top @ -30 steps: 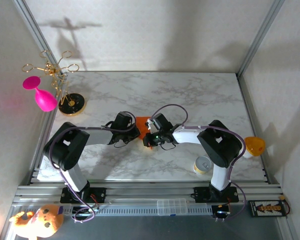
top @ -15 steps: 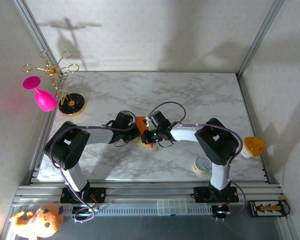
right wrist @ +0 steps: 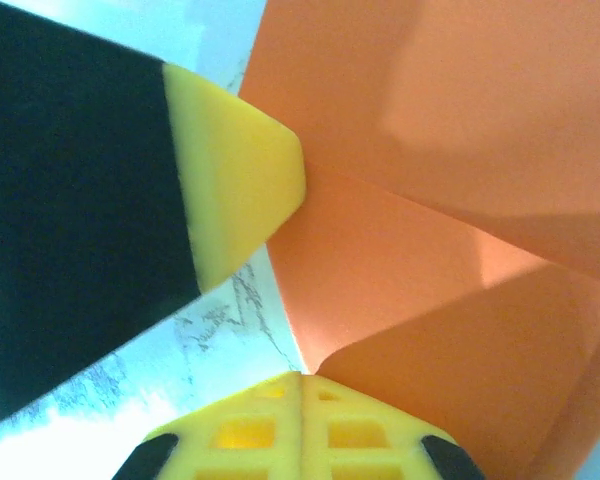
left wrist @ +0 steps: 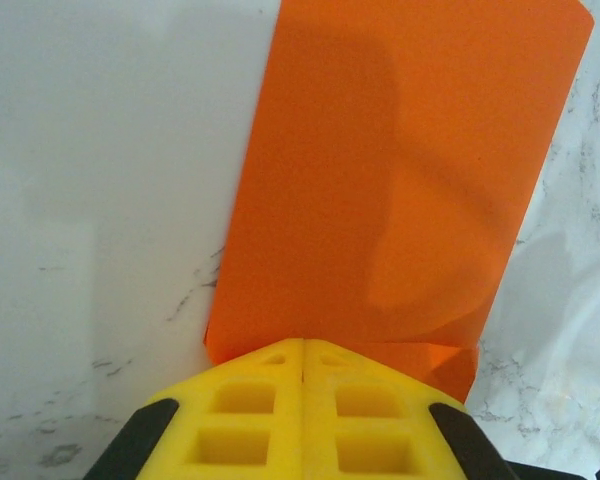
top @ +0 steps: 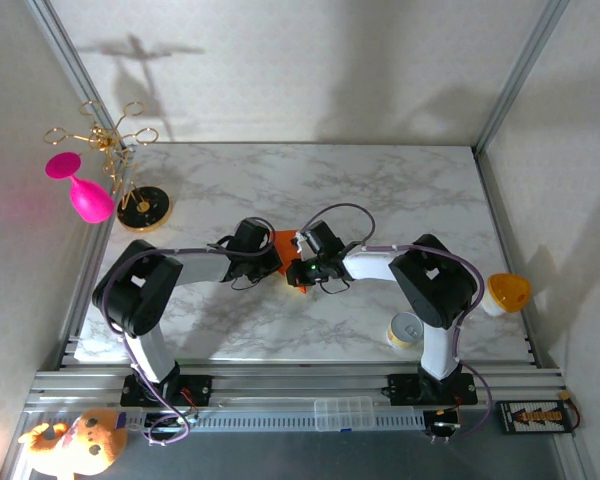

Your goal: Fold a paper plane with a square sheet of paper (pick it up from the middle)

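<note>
The orange sheet (left wrist: 400, 170), partly folded, lies flat at the middle of the table (top: 380, 190), between both arms. Left gripper (left wrist: 302, 345): jaws fully closed, tips at the sheet's near edge. Right gripper (right wrist: 300, 378): jaws closed at a folded corner. An actual pinch cannot be confirmed for either. Judgement: this is a creasing step, so one tip should anchor the sheet while the other presses firmly along the fold, edges kept aligned.

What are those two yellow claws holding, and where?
The orange paper: the left gripper pinches its near short edge, and the right gripper appears to pinch a folded corner.
</note>
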Robot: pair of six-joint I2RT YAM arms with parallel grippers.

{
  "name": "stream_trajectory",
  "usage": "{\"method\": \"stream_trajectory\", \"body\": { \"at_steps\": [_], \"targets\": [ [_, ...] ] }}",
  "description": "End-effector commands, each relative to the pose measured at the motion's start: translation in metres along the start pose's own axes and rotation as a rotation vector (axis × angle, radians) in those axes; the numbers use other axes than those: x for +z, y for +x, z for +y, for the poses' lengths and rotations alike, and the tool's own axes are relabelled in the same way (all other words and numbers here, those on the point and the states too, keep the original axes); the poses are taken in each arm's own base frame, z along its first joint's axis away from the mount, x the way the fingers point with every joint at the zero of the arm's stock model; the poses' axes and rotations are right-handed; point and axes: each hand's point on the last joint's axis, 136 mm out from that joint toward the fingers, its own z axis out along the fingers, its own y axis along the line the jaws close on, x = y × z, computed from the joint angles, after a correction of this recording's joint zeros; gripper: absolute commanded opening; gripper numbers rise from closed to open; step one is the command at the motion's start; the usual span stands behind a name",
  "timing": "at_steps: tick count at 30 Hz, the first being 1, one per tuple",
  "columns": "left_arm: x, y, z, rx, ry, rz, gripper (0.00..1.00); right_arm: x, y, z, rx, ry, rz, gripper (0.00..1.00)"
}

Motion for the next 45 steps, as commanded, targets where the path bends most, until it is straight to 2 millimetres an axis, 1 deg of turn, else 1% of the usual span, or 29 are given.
{"method": "stream_trajectory", "body": {
  "at_steps": [1, 6, 11, 15, 17, 19, 20, 24, 25, 27, 30, 34, 36, 39, 40, 42, 45],
  "targets": [
    [0.009, 0.025, 0.089, -0.028, -0.337, 0.048, 0.04, -0.002, 0.026, -0.016, 0.023, 0.026, 0.071, 0.00],
    [0.009, 0.024, 0.097, -0.023, -0.377, 0.047, 0.03, -0.010, 0.040, -0.019, 0.010, 0.022, 0.087, 0.00],
    [0.010, 0.025, 0.099, -0.019, -0.388, 0.050, 0.03, -0.016, 0.056, -0.023, 0.010, 0.024, 0.107, 0.00],
    [0.011, 0.025, 0.097, -0.017, -0.380, 0.055, 0.03, -0.022, 0.071, -0.035, 0.031, 0.057, 0.125, 0.00],
    [0.011, 0.025, 0.096, -0.015, -0.375, 0.057, 0.03, -0.026, 0.074, -0.039, 0.035, 0.067, 0.115, 0.00],
    [0.011, 0.025, 0.093, -0.010, -0.366, 0.059, 0.03, -0.033, 0.069, -0.037, 0.027, 0.061, 0.086, 0.00],
    [0.011, 0.024, 0.091, -0.008, -0.362, 0.060, 0.03, -0.038, 0.062, -0.032, 0.014, 0.051, 0.062, 0.00],
    [0.011, 0.024, 0.084, 0.002, -0.344, 0.063, 0.03, -0.056, 0.026, 0.001, -0.056, -0.037, -0.053, 0.00],
    [0.011, 0.024, 0.083, 0.002, -0.340, 0.064, 0.03, -0.057, 0.020, 0.007, -0.064, -0.052, -0.067, 0.00],
    [0.011, 0.024, 0.079, 0.003, -0.332, 0.063, 0.03, -0.054, 0.011, 0.010, -0.067, -0.060, -0.075, 0.00],
    [0.012, 0.024, 0.076, 0.007, -0.327, 0.065, 0.04, -0.040, 0.004, 0.005, -0.046, -0.043, -0.058, 0.00],
    [0.012, 0.024, 0.072, 0.008, -0.317, 0.067, 0.04, -0.025, 0.000, -0.002, -0.029, -0.014, -0.038, 0.00],
    [0.012, 0.023, 0.069, 0.010, -0.308, 0.065, 0.04, -0.021, -0.002, -0.008, -0.021, 0.014, -0.035, 0.00],
    [0.010, 0.021, 0.061, 0.018, -0.283, 0.060, 0.04, -0.016, 0.001, -0.016, -0.006, 0.045, -0.020, 0.00],
    [0.009, 0.020, 0.057, 0.024, -0.266, 0.057, 0.04, -0.014, 0.004, -0.020, 0.000, 0.054, -0.008, 0.00],
    [0.006, 0.015, 0.040, 0.059, -0.211, 0.054, 0.06, -0.011, 0.011, -0.026, 0.014, 0.070, 0.012, 0.00],
    [-0.008, 0.005, 0.005, 0.147, -0.096, 0.024, 0.12, -0.008, 0.022, -0.037, 0.039, 0.108, 0.047, 0.00]
  ]
}}
